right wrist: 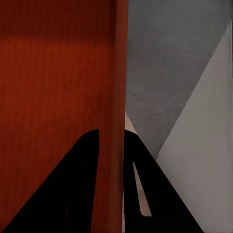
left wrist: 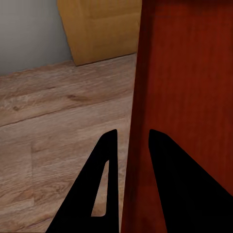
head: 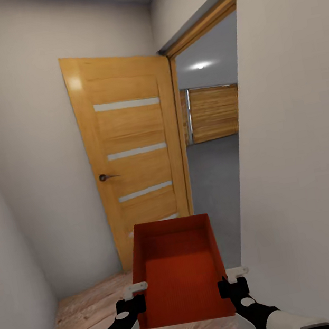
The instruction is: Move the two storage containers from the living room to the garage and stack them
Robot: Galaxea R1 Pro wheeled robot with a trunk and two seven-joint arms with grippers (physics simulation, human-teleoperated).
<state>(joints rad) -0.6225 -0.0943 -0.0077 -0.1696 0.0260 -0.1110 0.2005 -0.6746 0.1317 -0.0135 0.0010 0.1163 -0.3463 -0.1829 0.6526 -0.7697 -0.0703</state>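
You face pale plain walls [head: 34, 154] closing in on both sides, a narrow passage. Light wood-plank flooring [head: 87, 311] runs underfoot and ends at the doorway ahead. A honey-coloured wooden door with four frosted horizontal strips [head: 131, 159] stands swung open against the left-hand wall, its dark lever handle [head: 105, 177] facing you. Through the opening to its right lies a bare room with dark grey rough floor [head: 215, 177] and, at the far end, a wooden slatted panel door [head: 213, 112] under a small ceiling light [head: 200, 65].

You carry one orange-red rectangular storage container without a lid [head: 180, 274], held level in front of you above the planks, its far end close to the doorway threshold. Its ribbed bottom and thin walls are visible from above.

Your left hand [head: 136, 291] is clamped over the container's left wall; in the left wrist view one black finger [left wrist: 99, 189] sits outside the wall and one inside. Your right hand [head: 234, 277] pinches the right wall the same way, its black fingers [right wrist: 145, 194] on either side of the thin red edge.
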